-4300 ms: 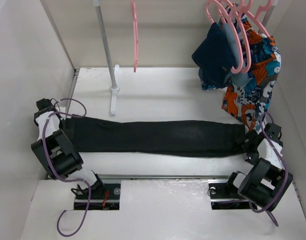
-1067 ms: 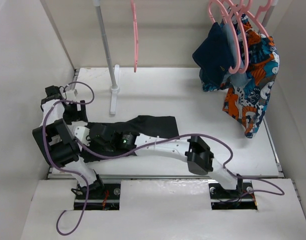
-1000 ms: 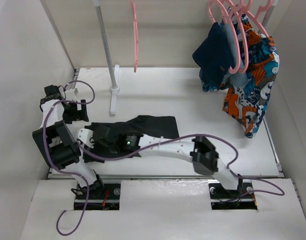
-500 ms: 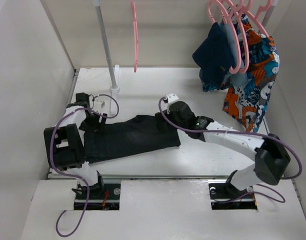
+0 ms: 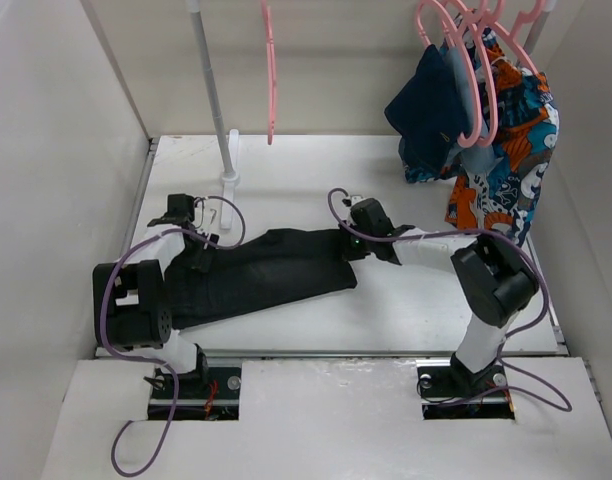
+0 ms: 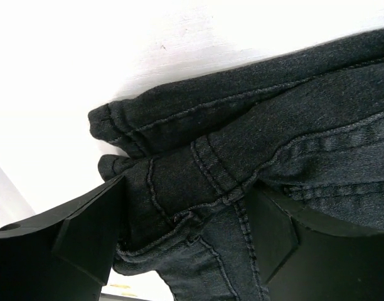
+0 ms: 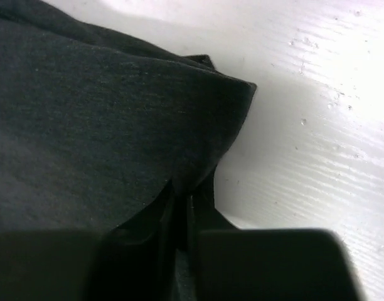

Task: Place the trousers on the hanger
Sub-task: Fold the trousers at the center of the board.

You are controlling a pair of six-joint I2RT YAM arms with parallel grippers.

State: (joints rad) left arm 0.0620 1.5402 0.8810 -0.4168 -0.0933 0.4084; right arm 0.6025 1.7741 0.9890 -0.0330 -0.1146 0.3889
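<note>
- The plain black soft-fabric trousers (image 5: 266, 278) lie doubled over on the white table (image 5: 316, 180). They are well apart from the thin pink plastic hanger (image 5: 270, 75), which hangs alone at the back, near the white rack pole (image 5: 210, 90)
- The left gripper (image 5: 202, 252) is open around the thick, seamed waistband end, with a fat bunch of cloth filling the space between its fingers (image 6: 85, 241). That hold is not firm yet, and so thick a bunch could squeeze out sideways under a hard pull
- The right gripper (image 5: 354, 247) is nipped on the far folded edge, jaws almost together. The wrist view is dark there, so it may hold only a thin lip of cloth, which makes it a grip that may slip on the lift
- If either end drops, the fold opens and the legs trail on the table
- Raising the two ends unevenly, or with too much slack, would let the middle sag and snag on the hanger's lower bar instead of passing over it
- The hanger hangs free, so a nudge could set it swinging or unhook it
- A wide sweep of the right arm could catch the navy and patterned clothes (image 5: 466, 100) on the bunched hangers
</note>
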